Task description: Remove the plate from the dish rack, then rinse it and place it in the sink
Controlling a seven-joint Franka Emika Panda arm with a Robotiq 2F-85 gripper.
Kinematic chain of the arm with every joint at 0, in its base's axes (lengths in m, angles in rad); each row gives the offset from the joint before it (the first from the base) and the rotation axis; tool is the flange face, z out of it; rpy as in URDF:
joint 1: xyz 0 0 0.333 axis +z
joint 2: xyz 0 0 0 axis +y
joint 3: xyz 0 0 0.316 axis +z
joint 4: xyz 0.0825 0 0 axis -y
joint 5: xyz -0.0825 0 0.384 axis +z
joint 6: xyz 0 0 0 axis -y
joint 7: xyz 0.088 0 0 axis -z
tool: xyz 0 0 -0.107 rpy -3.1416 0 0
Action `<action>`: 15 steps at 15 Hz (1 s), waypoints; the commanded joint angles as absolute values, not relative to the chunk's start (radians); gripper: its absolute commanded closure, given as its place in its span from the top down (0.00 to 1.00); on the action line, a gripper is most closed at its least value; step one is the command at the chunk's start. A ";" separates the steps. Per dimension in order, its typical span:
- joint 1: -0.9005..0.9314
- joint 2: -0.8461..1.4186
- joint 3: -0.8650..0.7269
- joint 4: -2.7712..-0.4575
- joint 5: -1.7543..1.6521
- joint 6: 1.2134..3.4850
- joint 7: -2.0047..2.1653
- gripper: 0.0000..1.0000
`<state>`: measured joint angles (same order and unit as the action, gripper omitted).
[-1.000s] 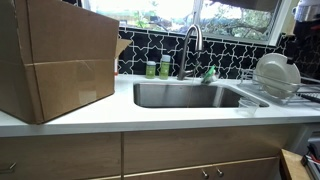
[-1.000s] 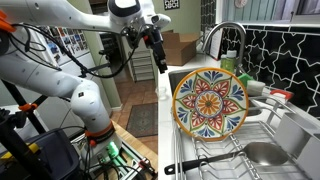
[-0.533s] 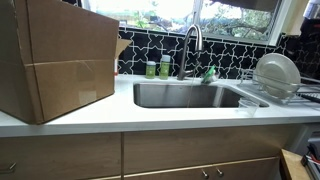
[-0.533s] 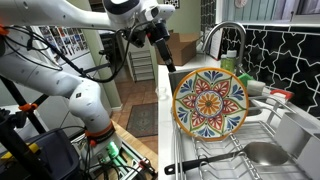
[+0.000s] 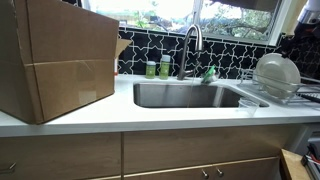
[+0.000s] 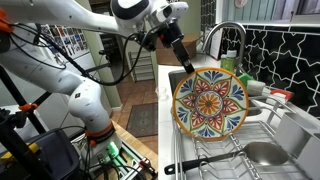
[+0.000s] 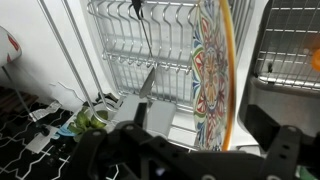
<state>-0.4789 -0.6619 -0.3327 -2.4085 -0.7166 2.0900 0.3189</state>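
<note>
- Gripper (image 6: 186, 62): in an exterior view it hangs at the upper rim of the plate (image 6: 210, 101), pointing down at a slant. Contact cannot be judged from here.
- Gripper (image 7: 198, 138), wrist view: the jaws are spread wide and grasp nothing. The two dark fingers (image 7: 266, 126) stand on either side of the plate's edge, apart from it.
- Plate (image 7: 216, 80): it stands upright on its rim in the rack (image 7: 135, 55), seen edge-on in the wrist view. Its patterned face shows in an exterior view, its plain white back (image 5: 276, 70) in an exterior view.
- Rack (image 5: 288, 93): it sits on the counter just beside the sink (image 5: 185, 95), at the end away from the box (image 5: 55, 60).
- Faucet (image 5: 192, 42): it rises behind the sink, with green bottles (image 5: 158, 68) beside it.
- Ladle (image 6: 240, 156): it lies flat in the rack in front of the plate.
</note>
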 commanded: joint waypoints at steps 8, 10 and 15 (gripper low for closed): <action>-0.470 -0.515 -0.342 -2.394 -0.635 2.212 0.269 0.84; -0.473 -0.501 -0.339 -2.397 -0.623 2.213 0.263 0.63; -0.487 -0.488 -0.328 -2.394 -0.621 2.208 0.272 0.23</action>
<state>-0.4715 -0.5043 -0.3375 -2.4073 -0.6351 2.2130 0.2875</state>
